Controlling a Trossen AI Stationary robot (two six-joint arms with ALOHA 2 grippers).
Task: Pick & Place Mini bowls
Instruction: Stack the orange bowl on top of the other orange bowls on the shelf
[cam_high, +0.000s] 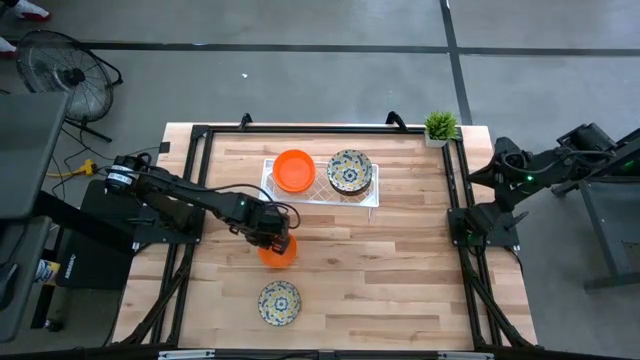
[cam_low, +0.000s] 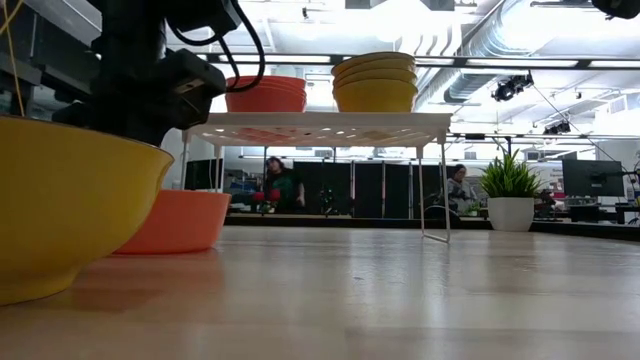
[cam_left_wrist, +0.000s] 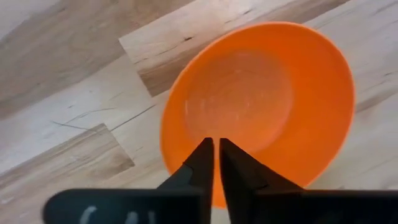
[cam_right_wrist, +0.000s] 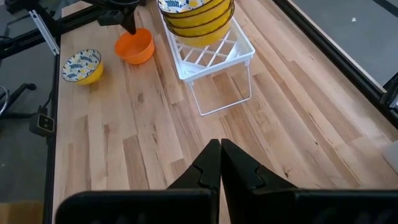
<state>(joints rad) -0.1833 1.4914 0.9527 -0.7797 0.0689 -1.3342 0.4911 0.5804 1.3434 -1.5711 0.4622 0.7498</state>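
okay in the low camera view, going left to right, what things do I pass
Yellow-sided bowl up close, then the orange bowl on the table, the stacked orange bowls on the white rack, the stacked yellow-sided bowls, then the potted plant.

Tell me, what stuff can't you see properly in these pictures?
- Orange bowl on the wooden table: in the high view, the left gripper hides part of it.
- Stack of orange bowls on the white rack: in the low view, its left end is behind the dark arm.
- Stack of patterned yellow bowls: cut off by the right wrist picture's edge, so no count.
- People in the low view's background: too small to make out.
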